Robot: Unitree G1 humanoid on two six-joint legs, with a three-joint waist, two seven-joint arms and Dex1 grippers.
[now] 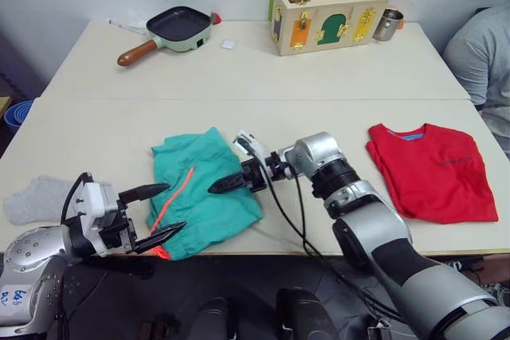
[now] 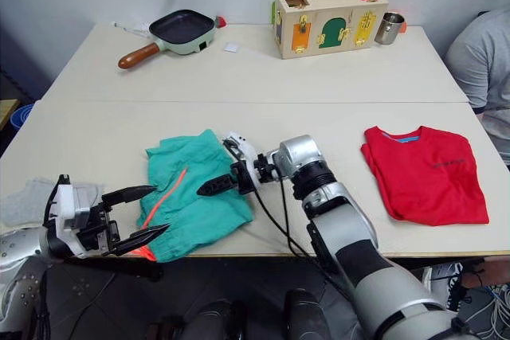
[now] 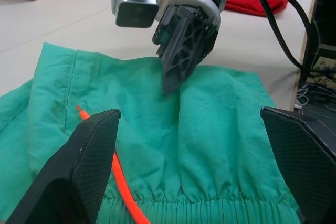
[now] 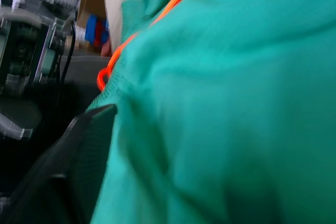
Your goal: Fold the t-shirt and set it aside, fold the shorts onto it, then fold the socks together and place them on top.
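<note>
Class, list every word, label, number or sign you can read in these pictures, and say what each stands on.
None can be read with certainty.
Red t-shirt: a small dark chest print, too small to read.
Left arm shell: blue handwritten marks, too blurred to read.
Wooden box: coloured doors and latches, no legible text.
Teal shorts, pan, metal cup: no text visible.

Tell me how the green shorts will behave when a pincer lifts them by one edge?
The shorts lie wrinkled and flat, so they will probably sag limply. The thin cloth looks light. The loose orange drawstring may dangle or snag.
</note>
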